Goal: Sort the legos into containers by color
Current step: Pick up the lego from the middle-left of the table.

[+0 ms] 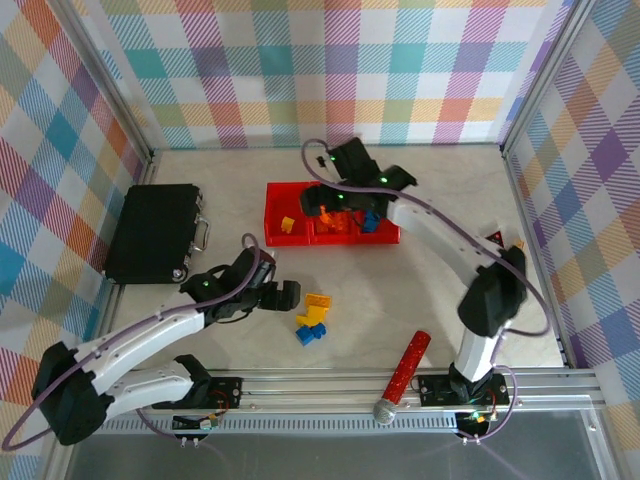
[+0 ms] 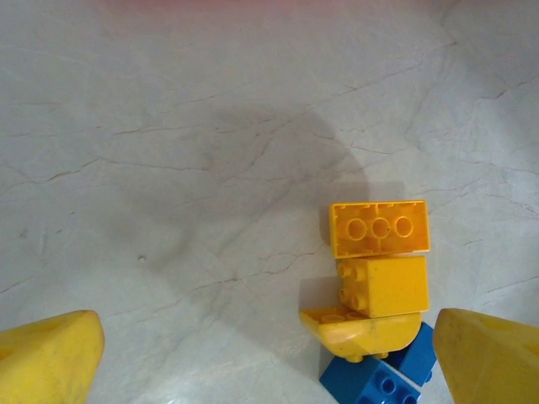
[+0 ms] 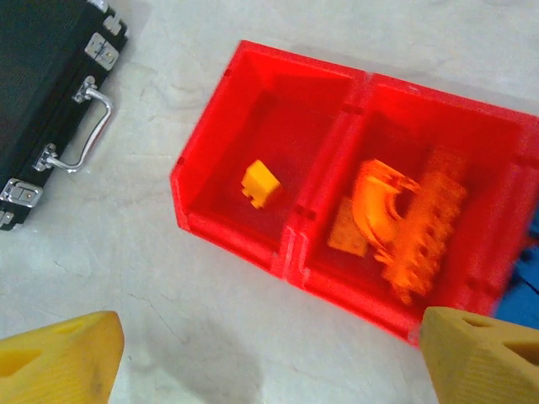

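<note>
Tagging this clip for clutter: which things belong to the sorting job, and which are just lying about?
Job: red bins; loose yellow bricks; loose blue bricks; yellow brick in left bin; orange bricks in middle bin.
Lying about: black case; red glittery stick.

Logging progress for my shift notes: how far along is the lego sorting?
Done: a yellow brick lies in the left bin, orange bricks in the middle bin. In hand: nothing; the left gripper and right gripper are open, empty. Left: loose yellow bricks and blue bricks on the table.
</note>
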`<action>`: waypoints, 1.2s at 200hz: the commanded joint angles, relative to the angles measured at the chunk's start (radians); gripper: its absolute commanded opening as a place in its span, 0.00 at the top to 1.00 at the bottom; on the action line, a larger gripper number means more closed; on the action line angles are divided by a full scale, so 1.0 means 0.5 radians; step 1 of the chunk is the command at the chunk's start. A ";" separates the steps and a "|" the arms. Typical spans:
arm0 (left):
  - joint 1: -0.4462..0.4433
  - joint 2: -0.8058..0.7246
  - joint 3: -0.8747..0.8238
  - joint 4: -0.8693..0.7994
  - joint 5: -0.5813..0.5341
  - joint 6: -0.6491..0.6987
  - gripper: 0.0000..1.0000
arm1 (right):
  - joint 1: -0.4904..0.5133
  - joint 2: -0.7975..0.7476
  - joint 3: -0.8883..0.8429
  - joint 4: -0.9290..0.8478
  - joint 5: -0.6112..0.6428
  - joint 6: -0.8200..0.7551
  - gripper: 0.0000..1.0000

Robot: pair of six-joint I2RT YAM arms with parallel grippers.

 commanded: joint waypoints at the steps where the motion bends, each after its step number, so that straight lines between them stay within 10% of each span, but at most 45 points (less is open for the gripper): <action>1: -0.039 0.132 0.135 -0.015 0.029 0.041 0.00 | -0.055 -0.193 -0.295 0.122 0.059 0.128 0.05; 100: -0.277 0.888 0.650 -0.183 -0.135 -0.118 0.00 | -0.400 -1.069 -0.949 0.037 0.305 0.134 0.01; 240: -0.350 1.447 0.868 -0.181 -0.068 -0.199 0.05 | -0.423 -1.132 -1.137 0.035 0.212 0.106 0.01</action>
